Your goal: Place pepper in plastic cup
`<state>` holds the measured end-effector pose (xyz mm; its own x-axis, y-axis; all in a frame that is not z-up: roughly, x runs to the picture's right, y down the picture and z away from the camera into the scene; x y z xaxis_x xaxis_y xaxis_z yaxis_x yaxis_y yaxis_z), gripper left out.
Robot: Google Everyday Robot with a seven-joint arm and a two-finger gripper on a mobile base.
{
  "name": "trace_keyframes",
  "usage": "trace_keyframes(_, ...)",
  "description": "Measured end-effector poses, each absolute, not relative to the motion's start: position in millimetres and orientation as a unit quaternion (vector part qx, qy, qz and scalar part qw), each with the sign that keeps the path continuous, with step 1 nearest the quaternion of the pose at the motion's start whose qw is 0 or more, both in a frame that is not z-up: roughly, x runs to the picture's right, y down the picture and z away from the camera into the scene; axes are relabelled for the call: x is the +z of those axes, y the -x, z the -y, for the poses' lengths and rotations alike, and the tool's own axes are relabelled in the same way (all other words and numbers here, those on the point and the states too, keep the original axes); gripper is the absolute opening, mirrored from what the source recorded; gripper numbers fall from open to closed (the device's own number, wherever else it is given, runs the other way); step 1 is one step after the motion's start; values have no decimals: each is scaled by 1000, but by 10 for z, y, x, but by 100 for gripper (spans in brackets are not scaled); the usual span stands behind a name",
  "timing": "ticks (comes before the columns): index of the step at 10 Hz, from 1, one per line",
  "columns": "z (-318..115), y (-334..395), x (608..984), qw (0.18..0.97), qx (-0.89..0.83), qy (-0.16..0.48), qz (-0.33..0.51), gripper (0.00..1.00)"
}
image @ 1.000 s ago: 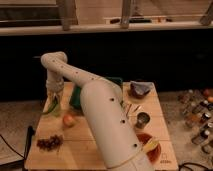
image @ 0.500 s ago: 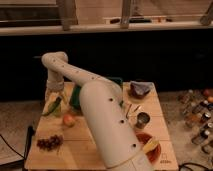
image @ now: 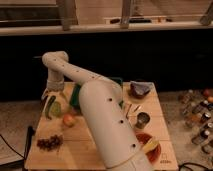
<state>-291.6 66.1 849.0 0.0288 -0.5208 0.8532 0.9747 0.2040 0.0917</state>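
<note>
The long dark green pepper [image: 48, 108] is at the left end of the wooden table [image: 90, 150]. It touches the left side of the pale yellow-green plastic cup [image: 57, 108]. My gripper [image: 52, 95] is right above both, at the pepper's top end, on the end of the white arm [image: 100, 115] that reaches in from the bottom middle. I cannot tell whether the pepper's lower end is inside the cup or beside it.
A round orange-red fruit [image: 68, 120] lies just right of the cup, and dark grapes [image: 49, 142] sit nearer the front. A large dark green container [image: 75, 95] stands behind the arm. At the right are a metal can [image: 142, 120], a purple bowl [image: 139, 90] and a red plate [image: 148, 145].
The gripper and the pepper have hardly moved. The other objects have not moved.
</note>
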Motion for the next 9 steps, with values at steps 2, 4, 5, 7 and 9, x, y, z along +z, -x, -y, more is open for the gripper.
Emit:
trace_keyframes(2, -633, 2911, 8481, 662, -567, 276, 406, 80)
trace_keyframes(4, -613, 2912, 8476, 663, -568, 272, 405, 80)
trace_keyframes(5, -600, 2889, 8479, 665, -569, 270, 402, 80)
trace_keyframes(7, -589, 2883, 8472, 666, -571, 266, 399, 80)
trace_keyframes(9, -578, 2864, 8472, 668, -571, 264, 397, 80)
